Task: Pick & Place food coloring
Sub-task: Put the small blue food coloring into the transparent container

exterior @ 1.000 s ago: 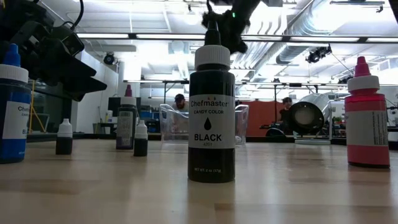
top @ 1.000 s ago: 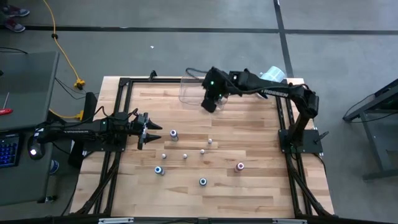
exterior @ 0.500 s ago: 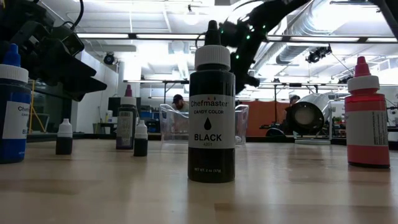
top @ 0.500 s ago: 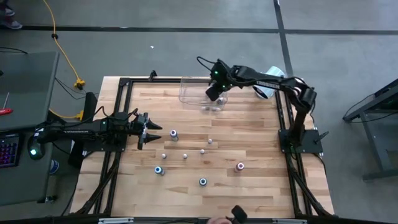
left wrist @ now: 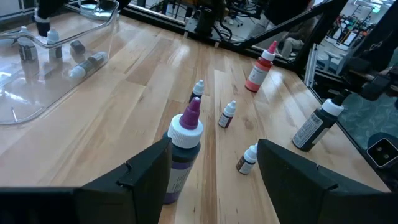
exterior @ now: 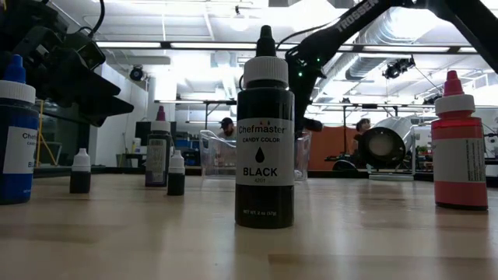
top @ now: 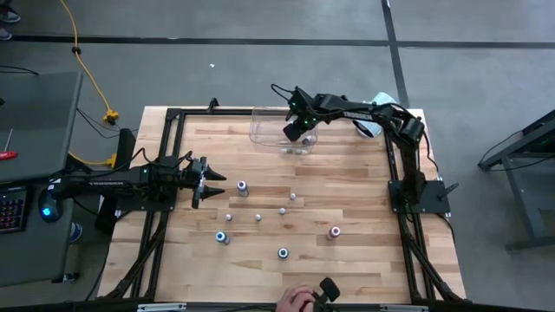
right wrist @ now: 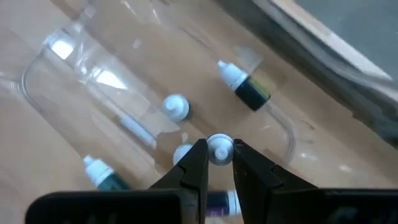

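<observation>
Several small food coloring bottles (top: 282, 210) stand upright on the wooden table; larger ones include a black one (exterior: 264, 140), a pink one (exterior: 459, 144) and a purple-capped one (left wrist: 185, 143). At the far edge a clear plastic bin (top: 276, 130) holds a few more bottles (right wrist: 244, 86), some lying, two upright. My right gripper (top: 299, 130) hangs over the bin, shut on a small white-capped bottle (right wrist: 219, 149). My left gripper (top: 215, 180) waits open at the table's left, the purple-capped bottle just ahead of its fingers. My right gripper pinches the small bottle at its white cap (right wrist: 219, 150) between the two fingertips (right wrist: 198, 163). The fingers slant steeply down from above into the bin. The cap's top faces up toward the wrist; the fingers hide the bottle's body, so whether it touches the bin's floor does not show.
A black frame (top: 173, 117) edges the table's left, far and right sides. A white roll (top: 375, 106) lies at the far right corner. A person's hand (top: 297, 301) with a dark object shows at the near edge. Bare wood lies between the bin and the standing bottles.
My right gripper has sunk from high above the table down over the clear bin, shifting a little toward the far edge and rolling at the wrist, its arm stretching out. A person's hand has come into view at the near edge.
</observation>
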Controlling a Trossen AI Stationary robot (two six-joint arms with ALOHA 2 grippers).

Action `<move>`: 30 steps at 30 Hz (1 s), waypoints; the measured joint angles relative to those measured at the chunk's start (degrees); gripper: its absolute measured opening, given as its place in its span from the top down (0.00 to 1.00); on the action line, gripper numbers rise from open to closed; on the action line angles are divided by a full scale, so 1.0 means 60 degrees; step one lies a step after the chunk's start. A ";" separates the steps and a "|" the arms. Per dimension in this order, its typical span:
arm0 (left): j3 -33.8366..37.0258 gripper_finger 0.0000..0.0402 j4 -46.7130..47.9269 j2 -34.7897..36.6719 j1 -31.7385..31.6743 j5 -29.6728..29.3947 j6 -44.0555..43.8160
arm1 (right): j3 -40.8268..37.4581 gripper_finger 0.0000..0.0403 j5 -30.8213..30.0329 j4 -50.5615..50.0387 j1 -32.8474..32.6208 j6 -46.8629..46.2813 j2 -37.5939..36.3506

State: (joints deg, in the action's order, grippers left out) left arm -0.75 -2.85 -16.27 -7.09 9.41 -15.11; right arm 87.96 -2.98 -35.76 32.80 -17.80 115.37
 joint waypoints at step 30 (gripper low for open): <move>0.0000 0.42 0.0004 -0.0002 -0.0004 0.0000 0.0000 | 0.0011 0.79 0.0236 0.0407 0.0185 0.0031 0.0481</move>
State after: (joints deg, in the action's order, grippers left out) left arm -0.75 -2.83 -16.28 -7.11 9.41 -15.11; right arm 88.03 -1.57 -33.32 33.91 -17.62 118.26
